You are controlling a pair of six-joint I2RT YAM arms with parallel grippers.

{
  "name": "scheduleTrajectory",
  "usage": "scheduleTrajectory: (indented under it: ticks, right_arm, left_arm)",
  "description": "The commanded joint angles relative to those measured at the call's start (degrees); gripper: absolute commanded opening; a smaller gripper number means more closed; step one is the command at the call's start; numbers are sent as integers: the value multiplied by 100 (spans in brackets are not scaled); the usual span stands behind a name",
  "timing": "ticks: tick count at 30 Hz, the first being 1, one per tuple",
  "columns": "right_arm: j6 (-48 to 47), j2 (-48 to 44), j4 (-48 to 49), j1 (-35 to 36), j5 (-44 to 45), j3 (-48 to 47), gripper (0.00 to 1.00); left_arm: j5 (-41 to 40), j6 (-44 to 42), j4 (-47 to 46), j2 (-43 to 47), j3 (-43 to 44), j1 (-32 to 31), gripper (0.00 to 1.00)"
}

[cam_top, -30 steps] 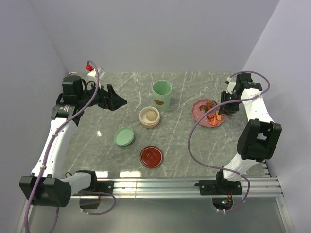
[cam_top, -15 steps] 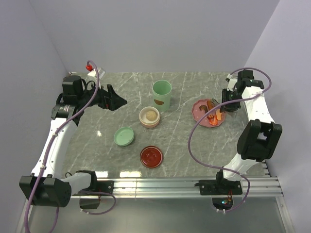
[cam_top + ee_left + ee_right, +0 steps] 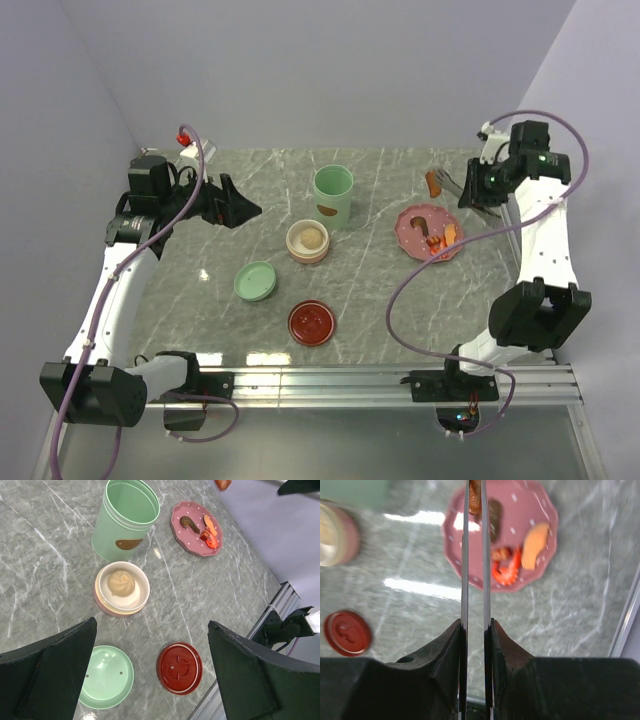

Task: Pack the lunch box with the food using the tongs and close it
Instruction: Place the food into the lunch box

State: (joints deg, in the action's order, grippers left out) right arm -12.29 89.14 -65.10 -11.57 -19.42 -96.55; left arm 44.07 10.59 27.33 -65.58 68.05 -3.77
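One view, the right wrist's, shows its gripper (image 3: 475,626) squeezing the tongs (image 3: 465,555).

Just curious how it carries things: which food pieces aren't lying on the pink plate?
The reddish-brown piece pinched in the tips of the tongs, held by the right gripper; the other pieces lie on the pink plate, except a beige bun in the cream bowl.

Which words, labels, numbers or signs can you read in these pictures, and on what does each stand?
No readable text anywhere.
The tall mint-green cylindrical container bears a brown oval mark without visible lettering.
The round dark-red lid has raised moulded shapes, not legible letters.
The pink scalloped plate carries only pale dots.
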Motion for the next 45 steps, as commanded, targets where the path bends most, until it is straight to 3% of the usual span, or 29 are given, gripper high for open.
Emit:
scheduleTrajectory:
  ticks: [1,8,16,25,45]
  right_arm:
    - [25,-292,-169,128,-790,-696,0]
    - [297,-407,357,1086,-1108,-839,0]
    - [623,50,1060,2395,-599,-839,0]
    - [693,525,1553,2748,-89,-856,0]
    - [605,938,1263,3038,184,-1111,0]
  left_arm:
    - [5,-75,-26,151,191,25,100]
    - [57,153,-88,72,182,25,99]
    - [101,347,-17,-7,323,25,99]
    - [154,444,-105,2,288,25,100]
    - [180,435,-79,-78,340,25,99]
